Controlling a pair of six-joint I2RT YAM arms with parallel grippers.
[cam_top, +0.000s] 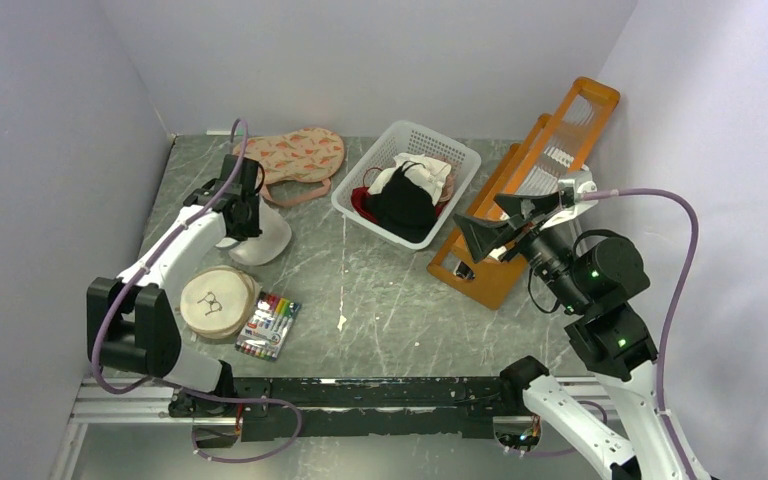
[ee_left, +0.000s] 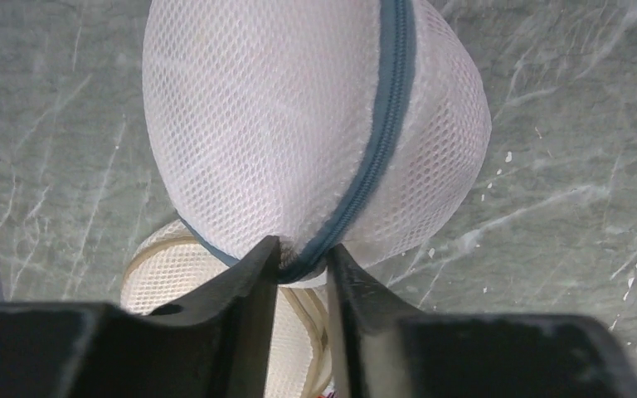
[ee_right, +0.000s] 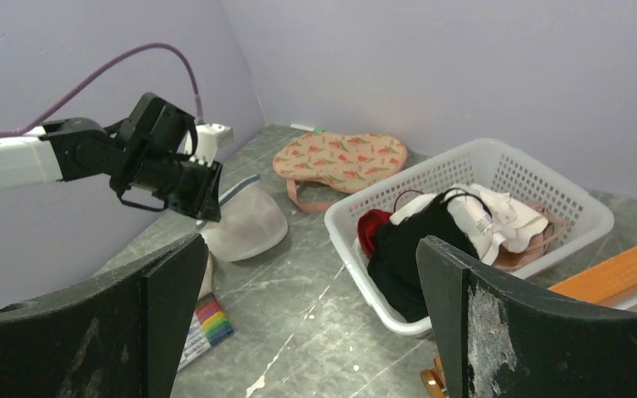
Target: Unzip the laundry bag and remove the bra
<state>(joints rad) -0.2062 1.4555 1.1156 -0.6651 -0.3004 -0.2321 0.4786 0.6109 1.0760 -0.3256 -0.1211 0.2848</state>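
- Now, at the left gripper [ee_left: 303, 259]: clamped on the dark zipper [ee_left: 386, 124] rim of the laundry bag [ee_left: 282, 124], right at the fingertips.
- Just ahead of that grip: bulging white mesh, zipped shut as far as seen; no sign of the bra, probably inside.
- Well apart: right gripper [ee_right: 311, 274], spread wide, holding nothing.
- Judged step: steadying before unzipping. Next: bring the right across, find the slider (unseen), pinch it.

This is a robotics lab test cell: plain lavender walls [cam_top: 360, 60] box in a marble-patterned tabletop [cam_top: 390, 300]. Two white robot arms [cam_top: 175, 250] are mounted by an aluminium rail [cam_top: 120, 400] at its near edge and trail purple cables [cam_top: 685, 260]. Household props lie staged on it: a laundry bag [cam_top: 265, 240], a white plastic basket [cam_top: 460, 160], a marker set [cam_top: 268, 326] and a round mesh wash bag.
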